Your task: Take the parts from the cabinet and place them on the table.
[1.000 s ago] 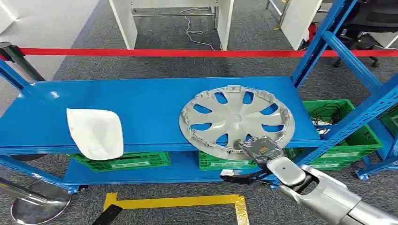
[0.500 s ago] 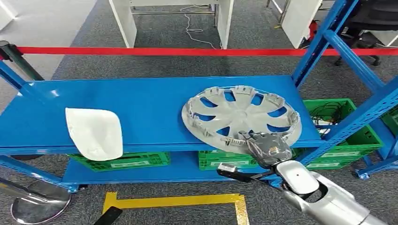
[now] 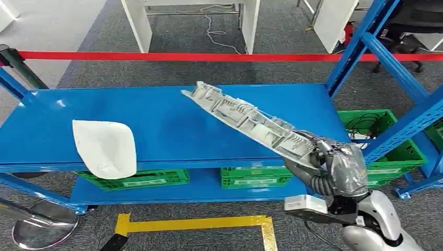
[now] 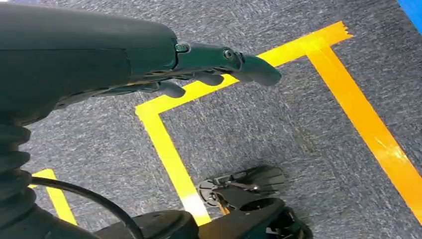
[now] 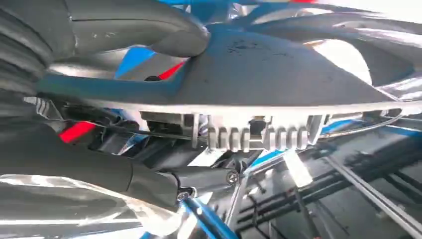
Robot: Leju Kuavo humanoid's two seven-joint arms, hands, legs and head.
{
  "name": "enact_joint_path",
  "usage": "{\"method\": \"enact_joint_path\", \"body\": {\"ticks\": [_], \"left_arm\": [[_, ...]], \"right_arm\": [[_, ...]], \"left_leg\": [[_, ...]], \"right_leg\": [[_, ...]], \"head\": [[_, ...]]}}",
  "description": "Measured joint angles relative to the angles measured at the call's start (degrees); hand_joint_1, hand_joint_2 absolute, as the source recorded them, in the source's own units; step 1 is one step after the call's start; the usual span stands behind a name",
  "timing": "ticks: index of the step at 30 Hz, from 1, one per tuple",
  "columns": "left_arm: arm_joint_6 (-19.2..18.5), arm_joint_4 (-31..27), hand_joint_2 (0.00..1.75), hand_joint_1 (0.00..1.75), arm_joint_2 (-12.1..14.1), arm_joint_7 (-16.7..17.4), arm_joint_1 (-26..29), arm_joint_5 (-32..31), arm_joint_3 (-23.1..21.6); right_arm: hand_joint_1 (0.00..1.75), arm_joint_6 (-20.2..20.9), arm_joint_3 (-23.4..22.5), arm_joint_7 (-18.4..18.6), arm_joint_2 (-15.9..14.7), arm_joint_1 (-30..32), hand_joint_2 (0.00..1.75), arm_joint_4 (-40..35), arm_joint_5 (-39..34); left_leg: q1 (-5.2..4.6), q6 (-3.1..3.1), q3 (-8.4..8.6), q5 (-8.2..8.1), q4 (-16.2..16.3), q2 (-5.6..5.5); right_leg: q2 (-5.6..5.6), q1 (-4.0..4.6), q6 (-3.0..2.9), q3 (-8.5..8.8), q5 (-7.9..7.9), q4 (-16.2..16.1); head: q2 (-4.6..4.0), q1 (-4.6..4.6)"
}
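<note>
A grey wheel cover [image 3: 245,121] hangs tilted on edge above the blue shelf [image 3: 167,125], its ribbed underside toward me. My right hand [image 3: 342,168] grips its near rim at the shelf's front right corner. In the right wrist view the thumb [image 5: 134,25] presses one face of the wheel cover [image 5: 278,69] and dark fingers [image 5: 164,184] clamp the other. A white curved part [image 3: 107,148] lies at the shelf's front left. My left hand [image 4: 149,59] hangs over the carpet, fingers loosely extended with nothing in them.
Blue rack uprights [image 3: 397,68] stand to the right. Green crates [image 3: 376,157] sit on the lower shelf. A red barrier tape [image 3: 172,56] runs behind the rack, with a post base [image 3: 44,230] at left. Yellow floor tape [image 3: 198,225] marks the carpet before the rack.
My right hand has lifted the wheel cover off the shelf and tipped it from lying flat to steeply on edge, pulling back toward the right front.
</note>
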Motion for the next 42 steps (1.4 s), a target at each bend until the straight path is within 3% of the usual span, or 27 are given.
{"method": "enact_joint_path", "body": {"ticks": [3, 6, 9, 11, 14, 17, 20, 26, 31, 34, 36, 37, 38, 40, 41, 42], "left_arm": [[0.5, -0.3, 1.75, 0.00, 0.1, -0.7, 0.7, 0.4, 0.1], [0.8, -0.5, 1.75, 0.00, 0.1, -1.2, 1.2, 0.6, 0.1], [1.6, -1.0, 1.75, 0.00, 0.3, -1.6, 2.0, 1.1, 0.1], [2.1, -1.2, 1.75, 0.00, 0.5, -1.8, 2.3, 1.1, 0.1], [2.8, -1.4, 1.75, 0.00, 0.7, -2.5, 2.3, 1.0, -0.3], [3.3, -1.4, 1.75, 0.00, 0.7, -3.1, 2.3, 1.7, -0.4], [4.2, -1.4, 1.75, 0.00, 0.6, -4.6, 1.9, 2.8, -0.4], [4.1, -0.1, 1.75, 0.00, 0.2, -7.6, 1.4, 5.2, -0.2], [5.0, 1.8, 1.75, 0.00, -0.1, -8.6, 0.6, 5.8, -0.2], [5.7, 2.5, 1.75, 0.00, -0.2, -9.0, 0.7, 5.9, -0.2], [5.8, 3.0, 1.75, 0.00, -0.4, -9.0, 0.1, 5.9, -0.2], [5.9, 3.6, 1.75, 0.00, -0.6, -9.0, -0.4, 5.8, -0.2], [5.9, 3.8, 1.75, 0.00, -0.7, -9.0, -0.8, 5.7, -0.2], [5.9, 4.3, 1.75, 0.00, -0.9, -9.0, -1.1, 5.7, -0.2], [6.0, 4.6, 1.75, 0.00, -1.0, -9.0, -1.1, 5.7, -0.2], [6.1, 4.8, 1.75, 0.00, -1.1, -9.0, -1.1, 5.6, -0.2]], "right_arm": [[1.75, 2.1, -1.2, -7.1, 1.2, 2.0, 1.75, -1.9, -11.0], [1.75, 4.1, -1.7, -10.5, 2.4, 3.4, 1.75, -3.7, -16.0], [1.75, 8.5, -2.9, -15.7, 4.0, 5.6, 1.75, -5.8, -26.0], [1.75, 14.5, -3.1, -19.9, 4.5, 6.6, 1.75, -6.9, -35.0], [1.75, 26.9, -4.8, -24.4, 6.0, 8.1, 1.75, -8.2, -48.2], [1.75, 35.5, -7.4, -25.2, 7.6, 10.0, 1.75, -8.8, -54.7], [1.75, 40.0, -10.1, -24.2, 9.5, 12.1, 1.75, -8.8, -58.0], [1.75, 44.8, -13.9, -23.3, 11.3, 15.6, 1.75, -8.5, -61.2], [1.75, 47.0, -14.0, -23.9, 11.6, 16.6, 1.75, -7.5, -59.5], [1.75, 48.1, -14.0, -25.6, 11.6, 18.0, 1.75, -6.8, -58.4], [1.75, 48.1, -14.0, -24.8, 11.6, 18.0, 1.75, -6.8, -58.1], [1.75, 47.9, -14.0, -24.4, 11.6, 18.1, 1.75, -6.6, -58.1], [1.75, 47.8, -14.0, -24.3, 11.6, 18.2, 1.75, -6.5, -58.1], [1.75, 47.8, -14.0, -24.2, 11.6, 18.2, 1.75, -6.1, -58.1], [1.75, 47.8, -13.9, -24.1, 11.6, 18.2, 1.75, -5.9, -58.1], [1.75, 47.8, -13.9, -24.2, 11.5, 18.4, 1.75, -5.7, -58.2]], "left_leg": [[0.00, 0.00, 0.00, 0.00, 0.0, 0.00], [0.01, 0.00, -0.01, 0.00, 0.0, 0.01], [0.02, 0.00, -0.03, 0.00, 0.0, 0.00], [0.02, -0.01, -0.03, -0.01, 0.0, 0.05], [0.02, -0.01, -0.03, 0.00, 0.0, 0.02], [0.02, -0.01, -0.02, -0.01, 0.0, 0.02], [0.02, -0.01, -0.01, -0.01, 0.0, 0.03], [-0.16, 0.06, -0.14, -0.05, 0.2, 0.04], [-0.19, 0.34, -0.27, -0.23, 0.5, 0.03], [-0.36, 0.73, -0.32, -0.39, 0.8, 0.02], [-0.14, 1.64, -0.30, 0.48, -0.2, 0.11], [0.04, 2.00, -0.17, 0.97, -0.7, 0.30], [0.10, 2.33, -0.38, 1.19, -0.8, 0.26], [-0.01, 2.38, -0.91, 1.40, -0.7, 0.28], [-0.06, 2.29, -1.18, 1.55, -0.6, 0.32], [-0.07, 2.21, -1.49, 1.68, -0.5, 0.36]], "right_leg": [[-0.02, 0.00, 0.00, 0.00, 0.00, 0.0], [-0.03, 0.01, 0.00, -0.02, -0.01, 0.0], [-0.02, 0.01, 0.01, -0.03, -0.03, 0.0], [0.08, 0.01, 0.01, -0.07, -0.03, 0.0], [-0.06, 0.01, 0.01, -0.06, -0.03, 0.0], [-0.05, 0.01, 0.01, -0.06, -0.03, 0.0], [-0.04, 0.01, 0.01, -0.31, -0.03, 0.0], [0.05, -0.16, 0.17, -0.12, 0.11, -0.1], [0.01, -0.21, 0.29, -0.10, 0.08, 0.0], [0.00, -0.35, 0.73, 0.04, 0.18, -0.1], [0.06, -0.31, 1.29, 0.12, 0.30, -0.2], [0.26, -0.41, 1.29, -0.67, -1.23, 0.6], [0.51, -0.36, 1.27, -1.72, -3.65, 3.5], [0.78, -0.42, 1.47, -5.39, -8.37, 12.7], [0.77, -0.41, 1.59, -7.05, -9.88, 16.7], [0.78, -0.41, 1.64, -7.79, -10.17, 18.8]], "head": [[0.00, 0.00], [0.00, -0.02], [0.00, 0.00], [0.00, -0.02], [0.00, 0.00], [0.00, 0.02], [0.00, 0.00], [0.00, -0.02], [0.00, -0.02], [0.00, 0.00], [0.00, -0.02], [0.00, 0.07], [0.00, 0.13], [0.00, 0.04], [0.00, 0.07], [0.00, 0.04]]}}
